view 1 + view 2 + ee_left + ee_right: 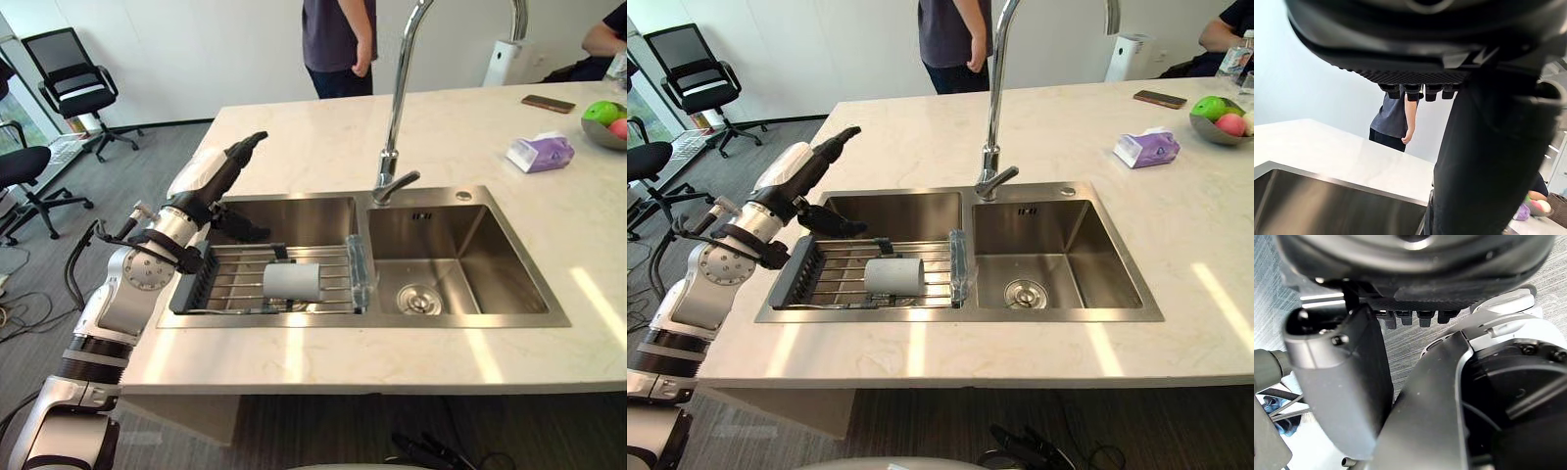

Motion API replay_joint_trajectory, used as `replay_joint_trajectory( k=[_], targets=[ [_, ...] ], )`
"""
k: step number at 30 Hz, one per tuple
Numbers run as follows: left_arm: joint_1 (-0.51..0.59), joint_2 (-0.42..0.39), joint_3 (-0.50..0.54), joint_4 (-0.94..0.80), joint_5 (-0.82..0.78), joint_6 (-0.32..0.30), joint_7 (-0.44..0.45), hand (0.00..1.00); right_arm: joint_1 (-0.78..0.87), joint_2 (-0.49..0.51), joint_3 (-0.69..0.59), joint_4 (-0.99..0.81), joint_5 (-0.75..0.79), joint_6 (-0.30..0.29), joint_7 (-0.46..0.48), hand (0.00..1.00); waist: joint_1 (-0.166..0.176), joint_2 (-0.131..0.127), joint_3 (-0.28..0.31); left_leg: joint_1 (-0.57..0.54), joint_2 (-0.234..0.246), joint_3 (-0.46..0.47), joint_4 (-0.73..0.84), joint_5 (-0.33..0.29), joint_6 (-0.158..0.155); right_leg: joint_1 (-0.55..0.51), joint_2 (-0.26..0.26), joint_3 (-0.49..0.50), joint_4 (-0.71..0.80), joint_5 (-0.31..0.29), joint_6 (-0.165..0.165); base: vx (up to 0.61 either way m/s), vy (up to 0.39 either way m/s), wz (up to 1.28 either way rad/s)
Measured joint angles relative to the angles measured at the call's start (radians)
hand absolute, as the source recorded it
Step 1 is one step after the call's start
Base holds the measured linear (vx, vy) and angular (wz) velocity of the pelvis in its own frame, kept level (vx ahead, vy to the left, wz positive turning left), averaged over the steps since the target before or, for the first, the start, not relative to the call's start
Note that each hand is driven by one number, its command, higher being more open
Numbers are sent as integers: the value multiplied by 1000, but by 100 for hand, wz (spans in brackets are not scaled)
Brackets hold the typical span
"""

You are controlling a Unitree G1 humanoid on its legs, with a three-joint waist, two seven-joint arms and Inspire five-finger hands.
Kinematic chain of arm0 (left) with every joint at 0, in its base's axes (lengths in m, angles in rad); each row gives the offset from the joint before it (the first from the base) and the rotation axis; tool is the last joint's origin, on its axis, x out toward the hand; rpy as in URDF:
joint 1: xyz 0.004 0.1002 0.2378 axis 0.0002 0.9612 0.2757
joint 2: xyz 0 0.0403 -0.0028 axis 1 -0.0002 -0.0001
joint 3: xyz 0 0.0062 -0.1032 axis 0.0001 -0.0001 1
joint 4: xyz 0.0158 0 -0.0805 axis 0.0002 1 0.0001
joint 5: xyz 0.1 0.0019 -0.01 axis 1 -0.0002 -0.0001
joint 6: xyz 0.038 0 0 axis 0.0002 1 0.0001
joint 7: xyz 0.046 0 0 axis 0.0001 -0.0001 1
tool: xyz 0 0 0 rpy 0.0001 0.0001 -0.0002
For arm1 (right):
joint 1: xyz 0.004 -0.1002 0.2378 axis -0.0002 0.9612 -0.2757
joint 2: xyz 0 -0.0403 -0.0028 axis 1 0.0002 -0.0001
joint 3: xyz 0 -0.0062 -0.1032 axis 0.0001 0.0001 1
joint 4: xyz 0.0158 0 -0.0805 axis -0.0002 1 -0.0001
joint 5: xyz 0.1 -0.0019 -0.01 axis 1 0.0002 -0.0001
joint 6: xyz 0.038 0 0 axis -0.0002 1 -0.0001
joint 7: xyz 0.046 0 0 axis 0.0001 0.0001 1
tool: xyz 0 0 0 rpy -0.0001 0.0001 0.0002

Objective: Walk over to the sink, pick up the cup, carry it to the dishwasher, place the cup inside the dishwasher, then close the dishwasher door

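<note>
I'm on the pick-up: my left hand (230, 164) hovers open, fingers straight, over the stainless steel sink (509, 284). The pale cylindrical cup (292, 281) lies sideways on the wire rack (235, 284), at the hand's 5 o'clock. The next move calls for lowering and closing round it.

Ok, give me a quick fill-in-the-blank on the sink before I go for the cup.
1. The white cup lies on its ___ on the rack.
2. The rack sits in the ___ basin of the sink.
3. The left hand, up beside the rack with fingers straight, is ___ and holds nothing.

Missing words: side; left; open.
</note>
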Motion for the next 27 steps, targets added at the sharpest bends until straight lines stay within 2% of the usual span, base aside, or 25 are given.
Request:
replay_joint_trajectory(
  k=[4,7,12,17,27],
  targets=[
    [-6,13,-48,0,5,2,-51,100,-5,0,2,-6,0,22,3,100,-8,-4,2,4,2,17,-19,-7,-4,-18,5,15,-10,14,18,-129,24,-10],
    [-7,13,-80,0,17,15,-93,100,-4,-1,7,-19,1,41,3,100,-12,-12,1,2,-9,39,-15,-11,4,-27,-1,41,-20,35,30,-94,51,-23],
    [-36,11,-109,1,20,28,-145,100,-3,-1,11,-39,1,59,3,100,-23,-14,2,-2,-21,50,-15,-12,12,-34,-6,52,-29,48,38,-13,26,-7],
    [-67,-6,-117,1,0,67,-202,100,-6,-1,10,-44,1,69,3,100,-36,-16,3,-4,-26,53,-16,-14,15,-37,-13,59,-31,49,40,29,18,-4],
    [-79,-62,-190,1,1,92,-225,100,-6,-3,8,-44,1,69,-7,100,-39,-22,9,-6,-27,53,-17,-16,18,-42,-15,61,-35,50,42,-22,-1,0]
  ],
)
